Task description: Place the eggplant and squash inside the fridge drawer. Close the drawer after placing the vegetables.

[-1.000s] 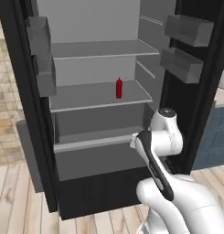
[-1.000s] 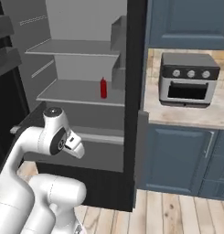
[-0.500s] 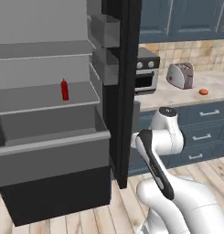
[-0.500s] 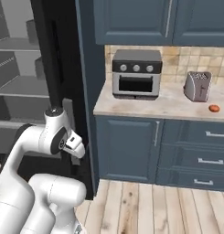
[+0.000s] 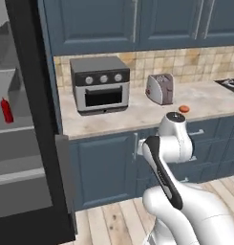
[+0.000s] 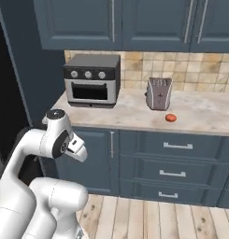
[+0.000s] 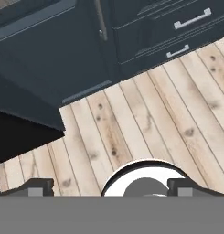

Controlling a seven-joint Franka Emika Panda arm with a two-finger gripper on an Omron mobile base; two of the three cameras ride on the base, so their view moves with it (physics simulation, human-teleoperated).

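Nothing is held by the gripper [image 7: 104,186], its jaws spread wide over bare floor [image 7: 145,114], presumably kept ready for a vegetable.

The floor [image 7: 145,109] is showing pale, knotty wood planks. The counter [image 6: 134,114] is looking like matt speckled stone, the cabinets [image 6: 153,163] like painted blue wood with metal handles. The toaster [image 6: 159,93] is dull, probably plastic.

My two base cameras are both facing the counter [image 5: 137,117] from behind me; my hand camera is looking down at the floor [image 7: 145,119].
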